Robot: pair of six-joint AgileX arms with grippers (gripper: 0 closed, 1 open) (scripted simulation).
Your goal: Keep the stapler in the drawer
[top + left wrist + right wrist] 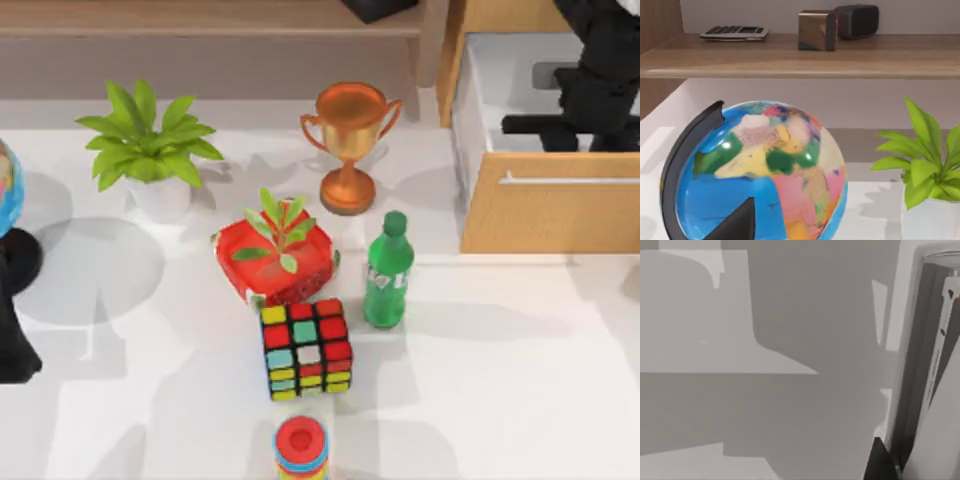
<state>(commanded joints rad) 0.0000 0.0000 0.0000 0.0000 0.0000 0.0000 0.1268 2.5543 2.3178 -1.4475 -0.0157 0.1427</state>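
Close to my right wrist cam sits the slim white bar-shaped stapler, right gripper over the open light-wood drawer far right for drop-in; grip state: can't tell.

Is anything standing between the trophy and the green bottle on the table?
No. In the top view the table stretch between the trophy and the green bottle is bare.

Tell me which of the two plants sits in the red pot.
The smaller plant, by the middle of the table next to the green bottle, grows from the red pot. The bigger, bushier plant to its left stands in a white pot.
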